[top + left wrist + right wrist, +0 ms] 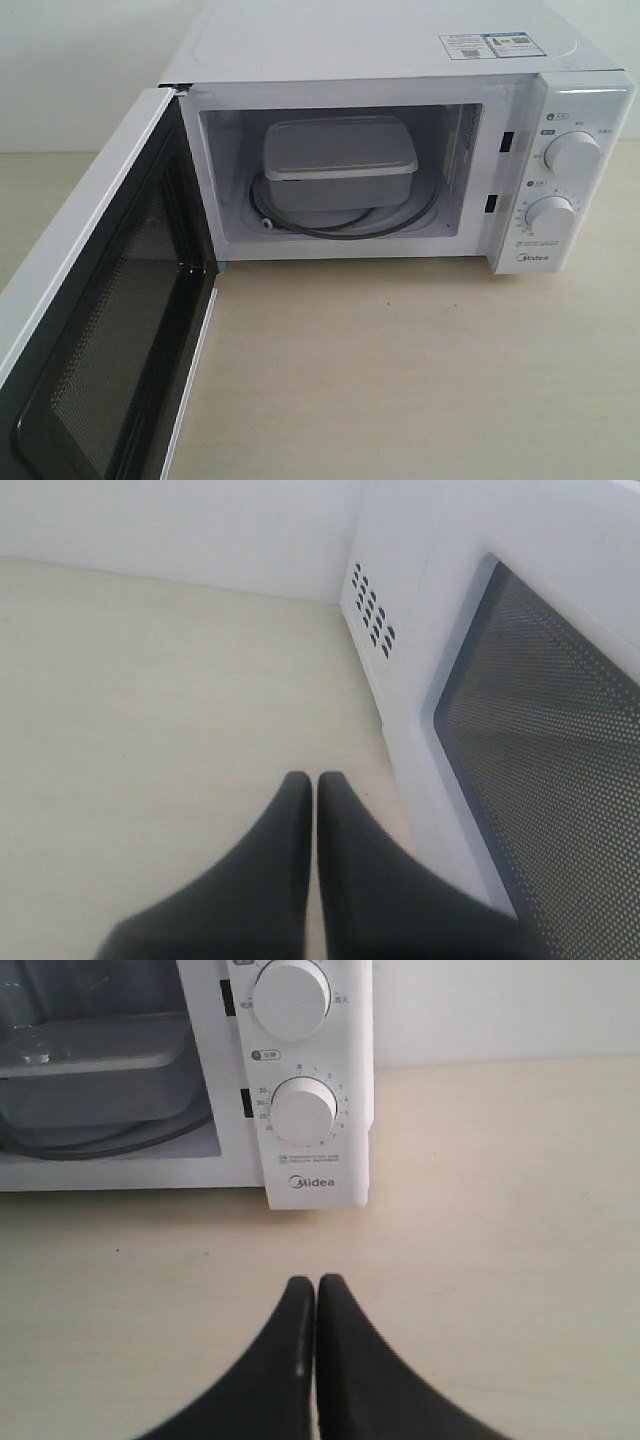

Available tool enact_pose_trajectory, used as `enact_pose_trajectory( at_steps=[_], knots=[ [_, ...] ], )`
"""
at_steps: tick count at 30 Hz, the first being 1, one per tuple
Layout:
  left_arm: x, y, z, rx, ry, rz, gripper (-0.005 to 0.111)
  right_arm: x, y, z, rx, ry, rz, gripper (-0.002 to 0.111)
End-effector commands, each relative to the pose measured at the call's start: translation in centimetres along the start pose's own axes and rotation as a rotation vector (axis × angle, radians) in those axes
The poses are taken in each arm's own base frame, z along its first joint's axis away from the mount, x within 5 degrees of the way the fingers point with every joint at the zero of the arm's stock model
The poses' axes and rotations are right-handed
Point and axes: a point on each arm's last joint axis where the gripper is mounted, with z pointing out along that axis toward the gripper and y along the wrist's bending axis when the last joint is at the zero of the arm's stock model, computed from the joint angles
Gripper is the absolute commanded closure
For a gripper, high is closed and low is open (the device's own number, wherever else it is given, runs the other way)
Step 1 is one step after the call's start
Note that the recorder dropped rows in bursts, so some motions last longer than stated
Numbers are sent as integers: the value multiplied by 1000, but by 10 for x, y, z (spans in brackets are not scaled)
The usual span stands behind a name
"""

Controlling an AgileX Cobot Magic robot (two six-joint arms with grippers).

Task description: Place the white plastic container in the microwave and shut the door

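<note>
- Left claw (315,780): pinched together, empty, beside open white mesh-windowed door (545,750).
- Right claw (316,1284): pinched together, empty, above pale desk (480,1240).
- Ahead of right claw: lidded white plastic container (90,1075) inside boxy white microwave (345,1175).

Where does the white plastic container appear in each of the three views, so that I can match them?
Exterior view: the white plastic container sits inside the microwave, whose door is open.
Left wrist view: not in it; only the door's outer face and the microwave's vented side show.
Right wrist view: the white plastic container is inside the cavity, beside the dials.
Shared landmark: the lower dial, in the exterior and right wrist views.
</note>
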Motion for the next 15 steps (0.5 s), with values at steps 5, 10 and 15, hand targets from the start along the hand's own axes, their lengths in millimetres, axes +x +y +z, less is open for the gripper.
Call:
enact_pose_trajectory(
  at_steps=[5, 10, 15],
  knots=[
    [0, 0, 0, 1, -5, -6, 103, 0, -2, 0, 24, -2, -81, 108],
    [0, 0, 0, 1, -5, -6, 103, 0, -2, 0, 24, -1, -81, 108],
    [0, 0, 0, 1, -5, -6, 103, 0, -2, 0, 24, -1, -81, 108]
  ],
)
